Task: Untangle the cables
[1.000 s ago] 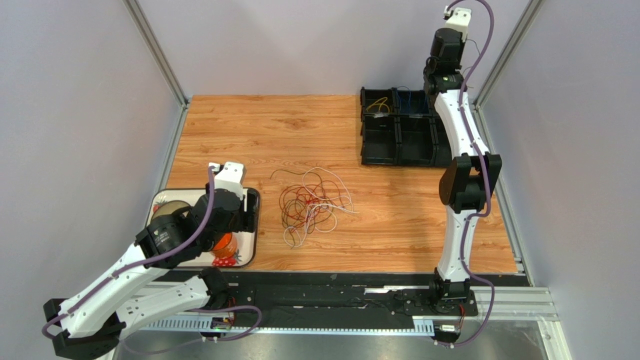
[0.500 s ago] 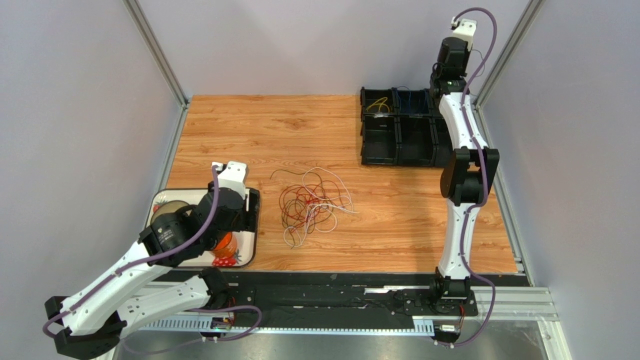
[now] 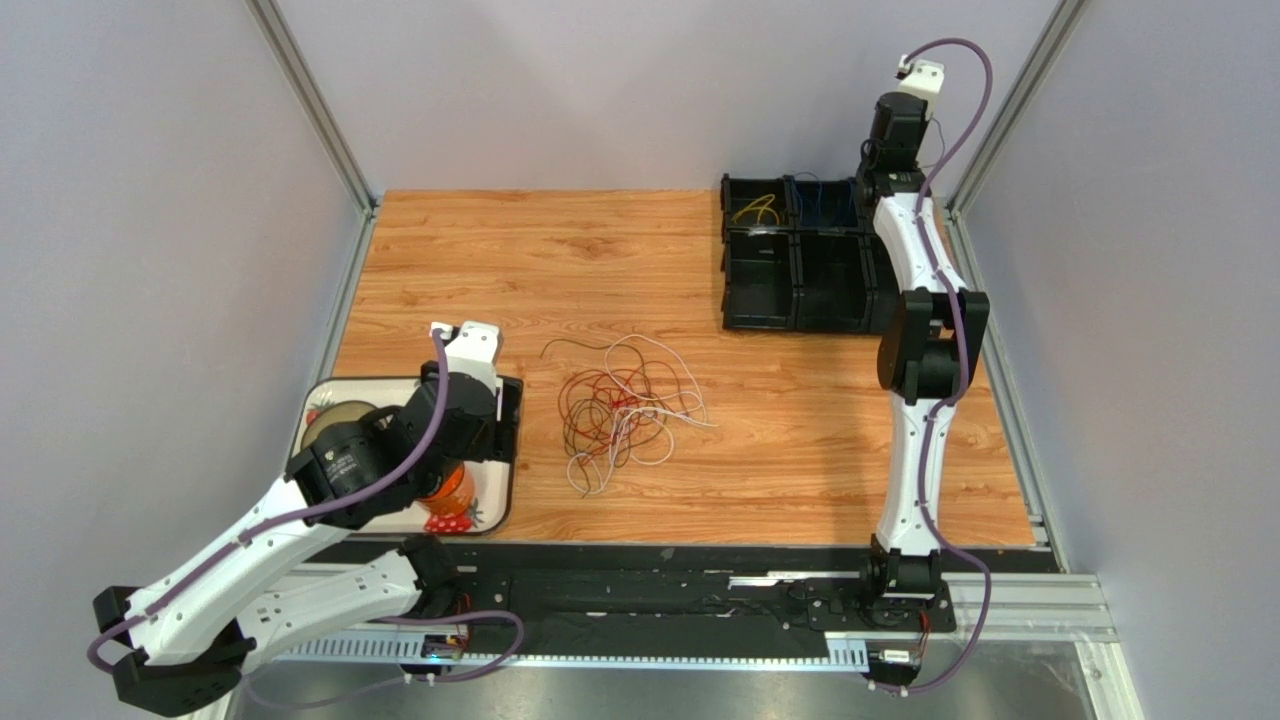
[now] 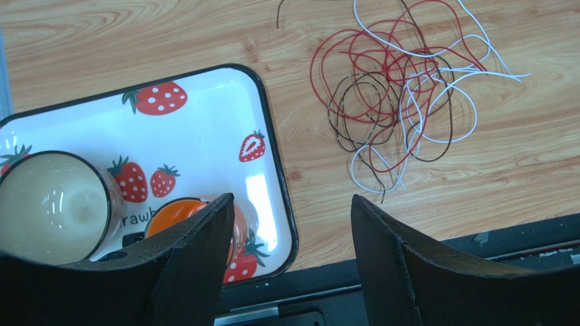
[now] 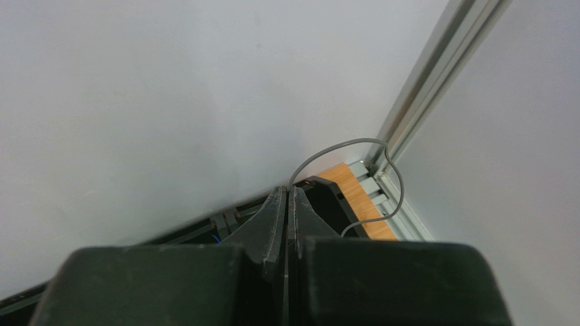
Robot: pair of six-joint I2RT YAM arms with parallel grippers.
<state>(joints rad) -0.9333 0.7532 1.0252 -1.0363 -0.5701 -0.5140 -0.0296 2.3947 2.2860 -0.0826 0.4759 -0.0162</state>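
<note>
Tangle of thin red, white and dark brown cables [image 4: 395, 88] lay loose on wooden worktop [image 4: 476, 176], ahead-right of left tool [image 4: 293, 204], the nearer one, fingers apart, empty. Right tool [image 5: 286, 197] was far off, raised, pressed together, apparently pinching thin grey wire [image 5: 367, 140].

Seen from above, the light is bright, even and diffuse. The table [image 3: 601, 255] has a mild sheen, and only faint, soft shadows lie beneath the arms.

In the left wrist view the cables [image 4: 395, 88] are sharp and cast thin, pale shadows. The tray [image 4: 204, 129] has a white patch of glare toward its 5 o'clock corner. The left claw [image 4: 293, 224], at 6 o'clock, is near black and soft-edged.

In the right wrist view the wall [image 5: 170, 81] is flat grey. The right claw [image 5: 286, 193], at 6 o'clock, is dark and blurred.
</note>
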